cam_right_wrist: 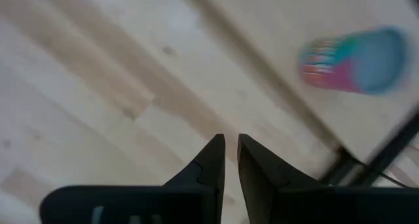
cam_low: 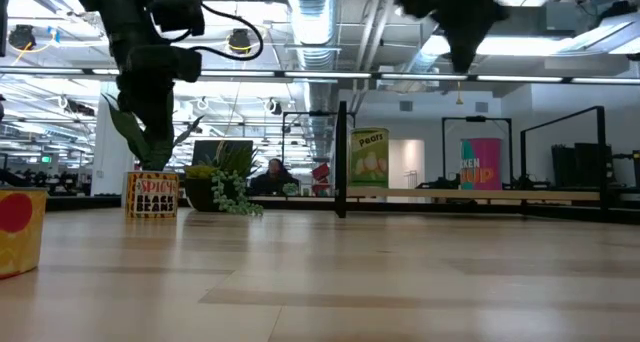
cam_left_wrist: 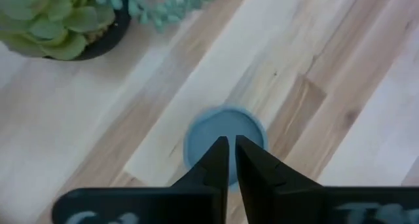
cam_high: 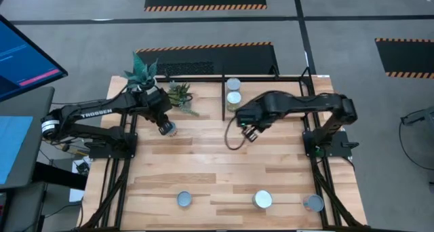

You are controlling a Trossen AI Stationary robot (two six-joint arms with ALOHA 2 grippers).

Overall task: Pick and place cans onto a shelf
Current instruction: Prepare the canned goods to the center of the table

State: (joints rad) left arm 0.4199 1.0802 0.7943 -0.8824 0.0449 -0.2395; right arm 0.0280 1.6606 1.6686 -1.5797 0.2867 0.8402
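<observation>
A can with a pale blue top (cam_high: 170,129) stands upright on the wood table at the left; the low view shows its orange-and-black label (cam_low: 152,194). My left gripper (cam_left_wrist: 230,145) points down right over that top (cam_left_wrist: 226,135), fingers almost together with nothing between them. Whether they touch the top, I cannot tell. My right gripper (cam_high: 251,132) hangs above bare wood near the table's middle, fingers likewise nearly together and empty (cam_right_wrist: 230,142). Three cans (cam_high: 233,91) stand on the shelf (cam_high: 224,96) at the far edge. Three more cans (cam_high: 262,199) stand near the front edge.
Two potted plants (cam_high: 144,70) (cam_high: 180,94) stand far left, close behind my left gripper. The shelf's black bars (cam_low: 342,160) rise at the far edge. A yellow-and-red can (cam_low: 15,227) is near the low camera. Bare wood lies across the table's middle.
</observation>
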